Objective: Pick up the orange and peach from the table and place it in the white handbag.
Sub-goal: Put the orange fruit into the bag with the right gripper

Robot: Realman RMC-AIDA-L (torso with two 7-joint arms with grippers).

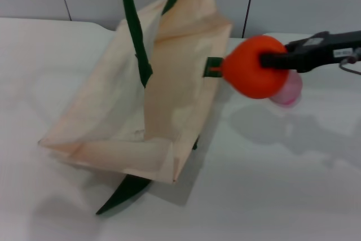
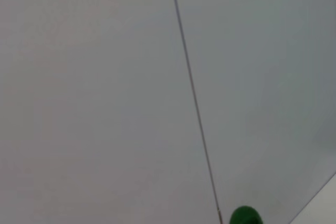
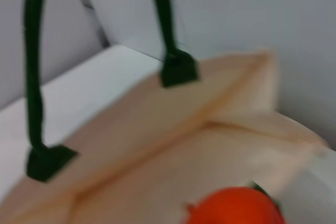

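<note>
Right claw (image 1: 269, 60), closed on the orange (image 1: 255, 67) at upper right, should clear the white handbag (image 1: 169, 83) rim before releasing; left claw unseen.

Peach (image 1: 289, 91): mostly hidden behind the orange (image 1: 256, 67) in head view, only a pink sliver shows, stem not visible. Right gripper (image 1: 269, 60): fingertips buried against the orange, arm cut off at the right edge. White handbag (image 1: 141, 100): green handles (image 1: 135, 26) run out the top edge, what holds them up is out of frame; inside of bag too shadowed and folded to read. Left gripper: nowhere in any view. Left wrist view: only a green blob (image 2: 245, 216) cut by the bottom edge, can't identify for sure. Right wrist view: orange (image 3: 233, 206) cut off at the bottom, bag (image 3: 173, 145) blurred, own fingers not shown.
</note>
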